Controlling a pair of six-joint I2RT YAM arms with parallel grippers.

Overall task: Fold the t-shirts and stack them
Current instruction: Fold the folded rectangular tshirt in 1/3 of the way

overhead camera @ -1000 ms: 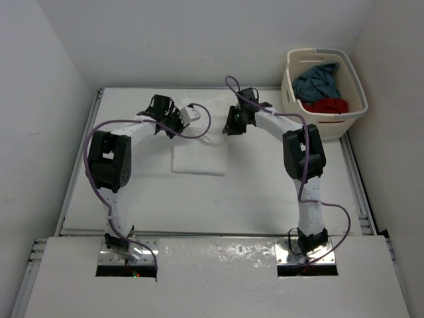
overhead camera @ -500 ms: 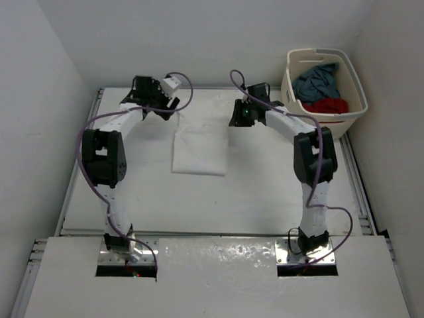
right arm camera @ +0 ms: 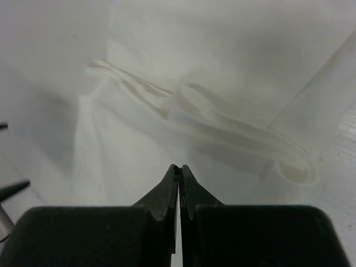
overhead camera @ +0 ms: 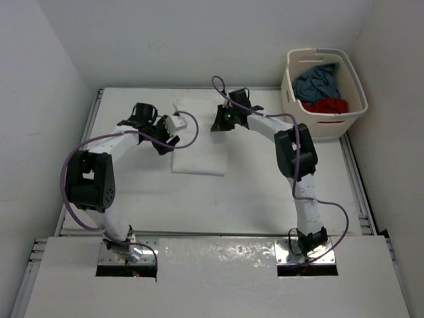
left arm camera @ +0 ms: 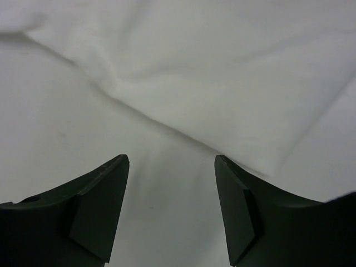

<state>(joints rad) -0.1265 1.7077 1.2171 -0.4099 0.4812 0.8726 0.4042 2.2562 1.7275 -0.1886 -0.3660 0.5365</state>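
Observation:
A white t-shirt lies folded into a rectangle at the middle back of the table. My left gripper is at its left edge. In the left wrist view that gripper is open over bare table, with the white t-shirt's edge just ahead and nothing between the fingers. My right gripper is over the shirt's right side. In the right wrist view it is shut, with nothing showing between its jaws, above rumpled white folds. The blue-grey t-shirt and the red t-shirt lie in the basket.
The cream laundry basket stands off the table's back right corner. White walls close in the left, back and right sides. Purple cables loop off both arms above the table.
My left gripper swung from the back left corner down to the white shirt's left edge and now stands open. My right gripper shifted left over the shirt's right side and closed.

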